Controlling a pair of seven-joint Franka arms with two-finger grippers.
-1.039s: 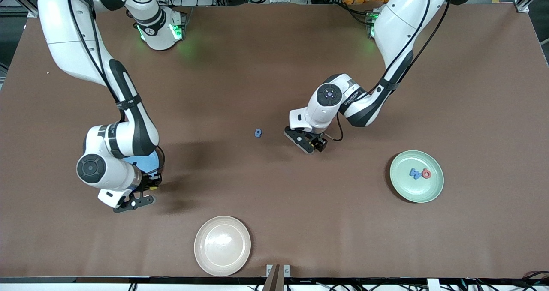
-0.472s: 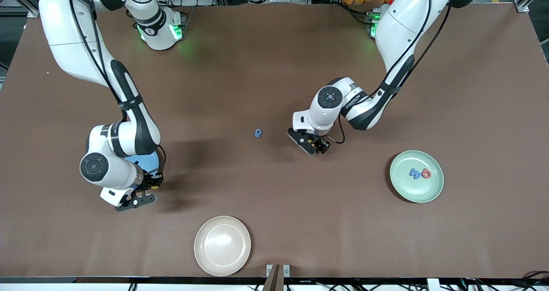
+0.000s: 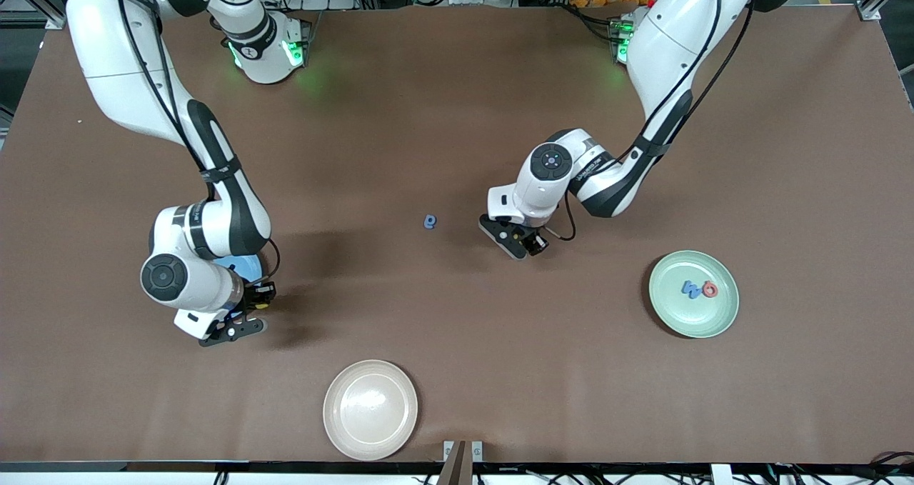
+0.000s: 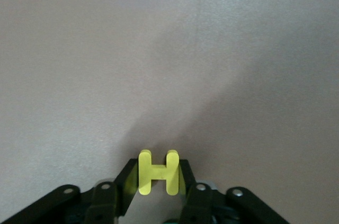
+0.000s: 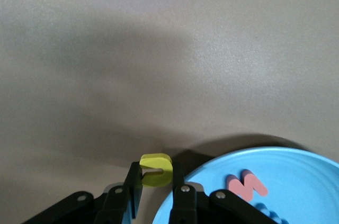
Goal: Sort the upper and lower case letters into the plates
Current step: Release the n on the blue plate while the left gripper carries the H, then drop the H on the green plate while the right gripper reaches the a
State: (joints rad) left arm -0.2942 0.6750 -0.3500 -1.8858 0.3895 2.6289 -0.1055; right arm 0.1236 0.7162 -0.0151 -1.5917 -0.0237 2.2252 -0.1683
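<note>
My left gripper [image 3: 530,244] is just closing on a yellow letter H [image 4: 158,172] that lies on bare table near the middle. My right gripper [image 3: 251,306] is shut on a small yellow letter [image 5: 156,170] beside the rim of the bright blue plate [image 5: 296,168], which my right arm mostly hides in the front view [image 3: 243,265]. That plate holds a pink letter [image 5: 246,184] and a blue letter piece at its edge. A blue letter [image 3: 429,221] lies on the table beside my left gripper. The mint green plate [image 3: 671,313] holds a blue letter [image 3: 690,288] and a red letter [image 3: 710,289].
A beige cream plate [image 3: 335,421] stands empty near the front camera's edge of the table. The brown table top [image 3: 457,99] stretches wide between the two arm bases.
My right gripper has moved a little toward the table's middle and away from the front camera's edge, still holding its yellow letter. My left gripper has shifted slightly toward the left arm's end.
</note>
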